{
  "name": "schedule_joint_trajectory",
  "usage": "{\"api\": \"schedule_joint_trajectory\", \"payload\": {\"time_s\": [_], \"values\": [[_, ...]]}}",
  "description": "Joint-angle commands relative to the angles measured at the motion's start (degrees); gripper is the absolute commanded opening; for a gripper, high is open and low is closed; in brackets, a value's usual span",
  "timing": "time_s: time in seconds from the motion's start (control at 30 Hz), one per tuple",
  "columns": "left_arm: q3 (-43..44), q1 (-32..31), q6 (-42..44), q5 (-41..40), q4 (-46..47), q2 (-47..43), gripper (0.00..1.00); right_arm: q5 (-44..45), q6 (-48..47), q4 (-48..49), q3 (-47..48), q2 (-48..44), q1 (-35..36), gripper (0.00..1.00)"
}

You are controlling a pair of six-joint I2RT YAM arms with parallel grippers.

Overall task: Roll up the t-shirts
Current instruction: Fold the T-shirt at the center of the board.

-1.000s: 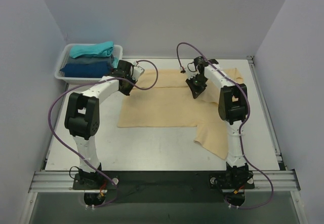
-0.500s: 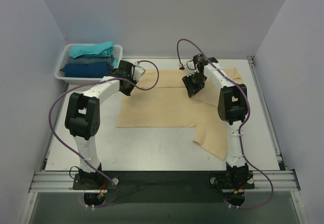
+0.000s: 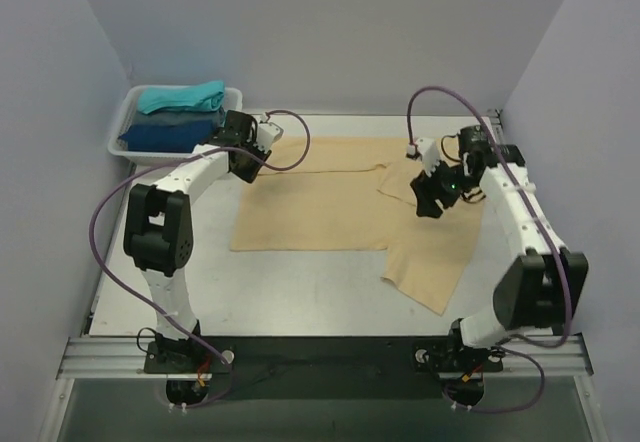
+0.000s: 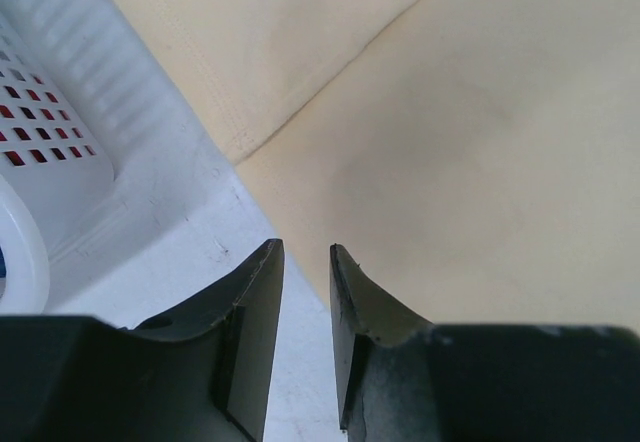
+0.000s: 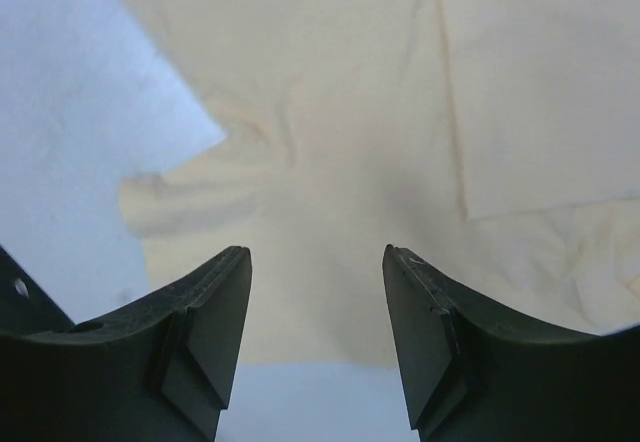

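A large tan t-shirt [image 3: 320, 197] lies spread over the middle of the table, one sleeve end [image 3: 425, 277] hanging toward the near right. My left gripper [image 3: 247, 165] hovers at the shirt's back left corner; in the left wrist view the jaws [image 4: 306, 262] stand narrowly apart with nothing between them, over the tan cloth's [image 4: 480, 142] edge. My right gripper [image 3: 426, 200] is above the shirt's right part. It shows open and empty [image 5: 315, 257] in the right wrist view, with wrinkled tan cloth [image 5: 330, 142] below it. Teal [image 3: 180, 97] and dark blue [image 3: 160, 134] t-shirts lie in the basket.
The white mesh basket [image 3: 118, 144] stands at the back left corner, its wall [image 4: 60, 112] close beside my left gripper. Purple cables loop from both arms. Metal rails run along the table's right [image 3: 520, 212] and near edges.
My right gripper has let go of the tan cloth, opened and swung from the shirt's back middle to the right. My left gripper has opened a little and shifted slightly back.
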Motion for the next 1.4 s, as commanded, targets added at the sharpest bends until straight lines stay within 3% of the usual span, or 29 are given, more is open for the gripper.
{"api": "schedule_joint_trajectory", "payload": {"time_s": [0.0, 0.23, 0.47, 0.77, 1.37], "values": [[2.4, -0.1, 1.5, 4.1, -2.1, -4.1, 0.36, -1.3, -32.5, -8.6, -18.0, -18.9, 1.1, 0.55], [-0.8, -0.5, 0.1, 4.4, -2.0, -6.1, 0.39, 1.1, -66.0, -21.6, -38.4, -34.0, 1.8, 0.53], [-5.6, -0.8, 1.3, 1.5, -1.3, -8.3, 0.40, 3.8, -80.4, -22.5, -48.5, -37.5, 3.3, 0.51], [-7.3, -0.1, 2.3, -0.6, -1.2, -8.5, 0.40, 10.9, -83.5, -18.1, -53.9, -37.0, 3.4, 0.44], [-2.3, 2.9, 2.0, 0.0, -0.9, -3.6, 0.39, 14.6, -90.4, -16.4, -53.8, -32.2, 2.2, 0.39]]}}
